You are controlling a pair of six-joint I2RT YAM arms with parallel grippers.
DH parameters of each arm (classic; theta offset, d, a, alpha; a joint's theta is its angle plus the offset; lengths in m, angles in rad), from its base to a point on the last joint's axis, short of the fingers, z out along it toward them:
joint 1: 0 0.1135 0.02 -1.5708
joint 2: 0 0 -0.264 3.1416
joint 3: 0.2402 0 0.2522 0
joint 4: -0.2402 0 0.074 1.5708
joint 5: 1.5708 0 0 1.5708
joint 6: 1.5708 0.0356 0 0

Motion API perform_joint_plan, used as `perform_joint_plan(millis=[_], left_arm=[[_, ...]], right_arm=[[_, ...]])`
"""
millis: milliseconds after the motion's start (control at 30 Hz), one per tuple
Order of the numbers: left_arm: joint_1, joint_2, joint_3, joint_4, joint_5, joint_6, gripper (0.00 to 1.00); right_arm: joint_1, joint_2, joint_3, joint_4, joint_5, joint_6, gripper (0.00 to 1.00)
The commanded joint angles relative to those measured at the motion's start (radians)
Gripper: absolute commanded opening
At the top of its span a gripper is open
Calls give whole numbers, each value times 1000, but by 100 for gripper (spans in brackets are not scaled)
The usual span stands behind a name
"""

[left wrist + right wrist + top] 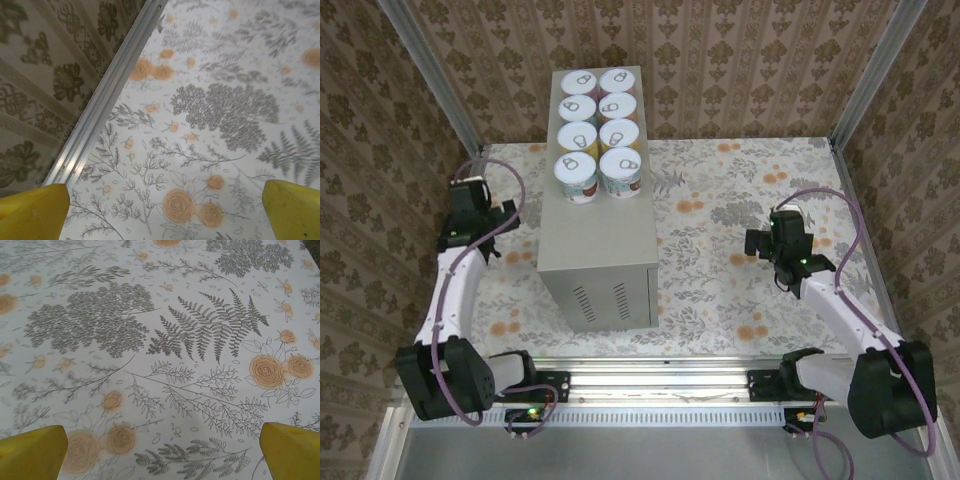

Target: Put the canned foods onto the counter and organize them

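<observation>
No readable text, brand, number or sign in any view. Cans (578, 135) on grey worktop (600, 235): coloured side labels, print too small and blurred to make out; white lids carry pull-tabs, no legible lettering. Worktop front: vent slots, no marking that can be read. Floral floor surface (720, 270) and patterned walls (740, 60): ornament, no characters.

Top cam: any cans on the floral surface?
No, all eight cans stand in two columns of four on the counter top.
</observation>
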Motion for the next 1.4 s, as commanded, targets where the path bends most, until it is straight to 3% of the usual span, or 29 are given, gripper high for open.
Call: perform_joint_plan(millis=[0, 167, 300, 567, 700, 800, 900, 1033, 1167, 1367], left_arm=[[-6, 12, -128, 318, -35, 37, 100], [-27, 155, -196, 491, -43, 28, 100], [-58, 243, -309, 756, -93, 36, 100], [-100, 341, -232, 758, -66, 70, 100], [-168, 342, -294, 894, -70, 167, 100], [-168, 331, -335, 954, -56, 169, 100], [-162, 321, -373, 1019, -34, 165, 100], [-137, 378, -504, 1313, 1, 161, 100], [-130, 355, -470, 1201, 13, 133, 100], [-143, 362, -476, 1229, 1, 156, 100]], right_arm=[[-37, 57, -36, 197, -47, -4, 100], [-68, 162, -81, 370, -61, 1, 100], [-75, 197, -81, 460, -89, -7, 100], [-77, 271, -59, 550, -56, -37, 100], [-76, 260, -116, 686, -22, -57, 100], [-77, 299, -180, 866, -11, -75, 100], [-62, 334, -166, 881, -23, -100, 100], [-62, 336, -175, 897, -37, -106, 100], [-61, 342, -168, 886, -43, -108, 100], [-61, 339, -170, 888, -44, -108, 100]])
